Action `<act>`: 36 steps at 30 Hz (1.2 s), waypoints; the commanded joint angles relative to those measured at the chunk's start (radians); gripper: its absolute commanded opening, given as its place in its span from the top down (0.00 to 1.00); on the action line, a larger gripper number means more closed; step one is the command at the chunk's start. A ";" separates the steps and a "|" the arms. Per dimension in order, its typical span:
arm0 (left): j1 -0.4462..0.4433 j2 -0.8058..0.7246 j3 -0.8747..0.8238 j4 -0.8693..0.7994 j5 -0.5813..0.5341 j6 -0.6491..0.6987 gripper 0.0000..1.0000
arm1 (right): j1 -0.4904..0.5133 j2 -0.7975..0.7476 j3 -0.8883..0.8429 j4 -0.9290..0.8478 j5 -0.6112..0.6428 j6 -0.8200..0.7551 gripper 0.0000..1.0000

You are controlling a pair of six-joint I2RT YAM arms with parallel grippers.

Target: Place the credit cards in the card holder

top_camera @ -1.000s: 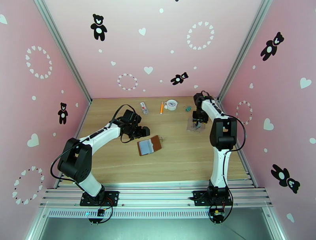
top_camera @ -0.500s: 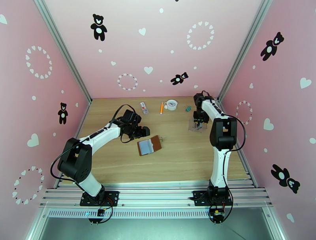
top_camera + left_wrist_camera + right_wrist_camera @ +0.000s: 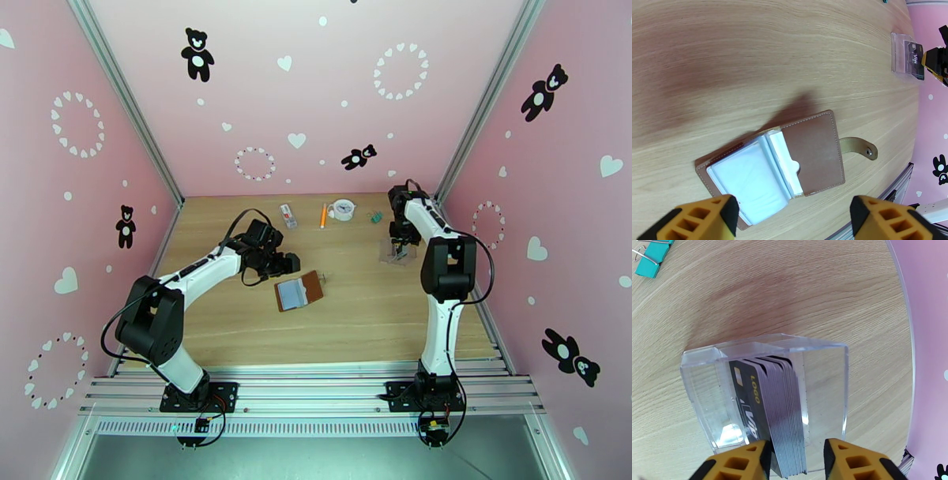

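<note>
1. The fingers (image 3: 736, 463) of the right gripper (image 3: 797, 450) are standing narrowly apart, straddling the near end of the stack of credit cards (image 3: 780, 409). The finger on the picture's left is sitting right against the dark front card. A slim gap is showing between the other finger and the grey back of the stack, so nothing is being clamped.
2. The credit cards are standing on edge, slightly fanned, inside a clear plastic case (image 3: 823, 370) on the wooden table (image 3: 790, 287), close to the right-hand wall. The front card is showing gold lettering.
3. Teal binder clips (image 3: 649, 261) are lying on the table well beyond the case.
4. The fingers (image 3: 705, 219) of the left gripper (image 3: 794, 205) are standing wide apart and gripping nothing.
5. The card holder (image 3: 815, 152) is lying open and flat on the table, just beyond those fingertips and within the span between them. Its pale inner pockets are reaching almost to the finger on the picture's left. Its brown cover is lying nearer the other finger, with the snap tab (image 3: 859, 145) sticking out sideways.
6. In the top view the card holder (image 3: 300, 291) is lying near the middle of the table, just beside the left gripper (image 3: 291, 263). It is well apart from the clear plastic case (image 3: 393, 254), over which the right gripper (image 3: 401, 248) is hanging.
</note>
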 commanded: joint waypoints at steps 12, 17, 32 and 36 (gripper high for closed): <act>-0.021 -0.011 -0.009 0.003 0.005 -0.004 0.20 | -0.012 -0.057 -0.035 0.091 -0.139 -0.024 0.42; -0.022 -0.017 -0.012 -0.003 -0.002 -0.005 0.20 | -0.029 -0.024 -0.025 0.067 -0.126 -0.020 0.41; -0.025 -0.016 -0.011 -0.006 -0.006 -0.012 0.20 | -0.039 0.032 -0.018 0.055 -0.144 -0.029 0.49; -0.027 -0.016 -0.009 -0.008 -0.009 -0.012 0.20 | -0.039 0.035 -0.018 0.058 -0.154 -0.029 0.55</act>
